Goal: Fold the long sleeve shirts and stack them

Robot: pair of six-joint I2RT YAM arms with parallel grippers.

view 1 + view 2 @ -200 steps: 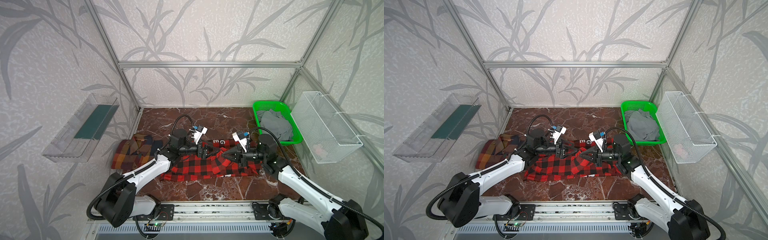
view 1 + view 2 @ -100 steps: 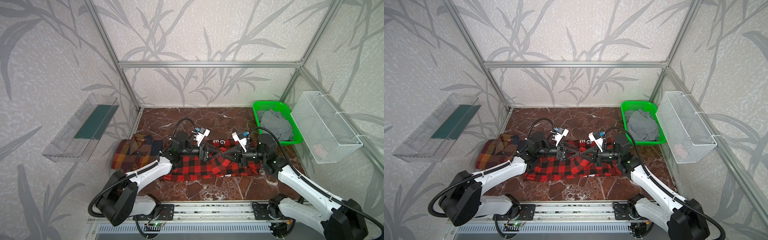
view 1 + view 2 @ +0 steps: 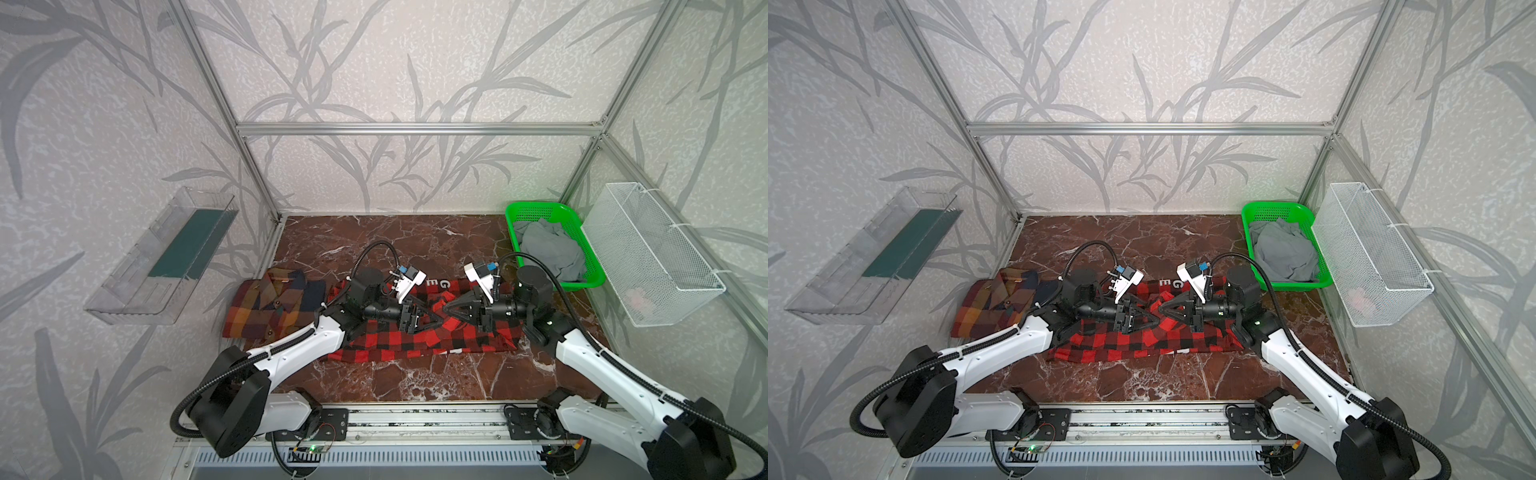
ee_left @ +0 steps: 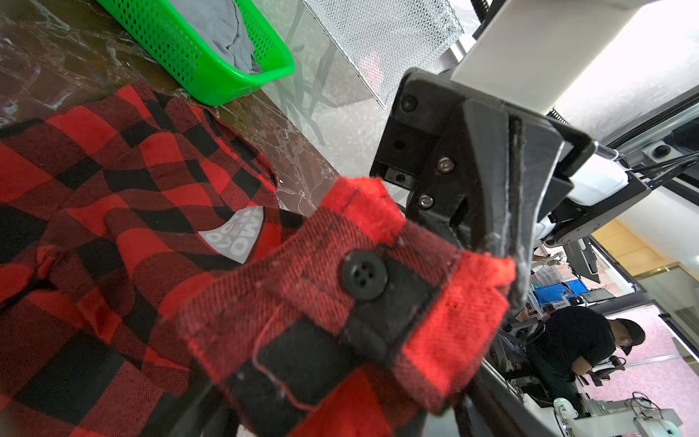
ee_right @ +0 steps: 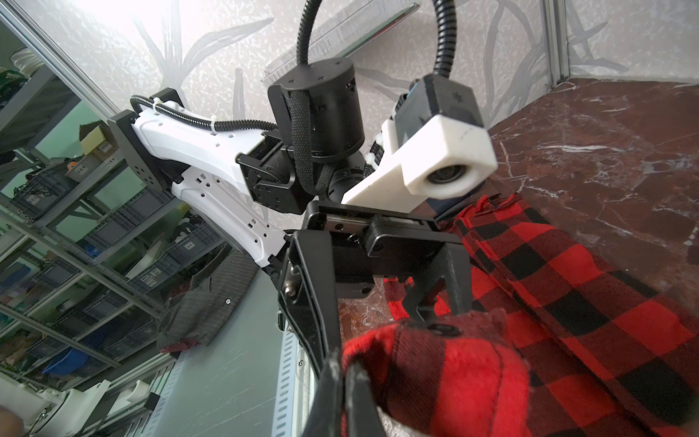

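Observation:
The red-and-black check shirt (image 3: 395, 340) (image 3: 1121, 343) lies spread mid-table. The brown plaid shirt (image 3: 270, 307) (image 3: 992, 307) lies folded to its left. Both grippers meet tip to tip just above the red shirt. My right gripper (image 3: 446, 309) (image 3: 1160, 309) (image 5: 340, 363) is shut on the red shirt's buttoned cuff (image 4: 363, 272), lifted off the cloth. My left gripper (image 3: 436, 321) (image 3: 1155, 322) (image 4: 340, 378) faces it, with its fingers (image 5: 450, 272) set wide on either side of that cuff. They are not pressed on it.
A green basket (image 3: 536, 206) (image 3: 1279, 204) holding grey cloth (image 3: 548, 249) stands at the back right. Beside it a white wire basket (image 3: 648, 249) hangs on the right wall. A clear shelf (image 3: 166, 257) hangs on the left wall. Bare marble lies behind and in front of the shirt.
My left gripper has slid right until its jaws straddle the cuff, and they have narrowed a little. The right gripper has kept still, holding the cuff.

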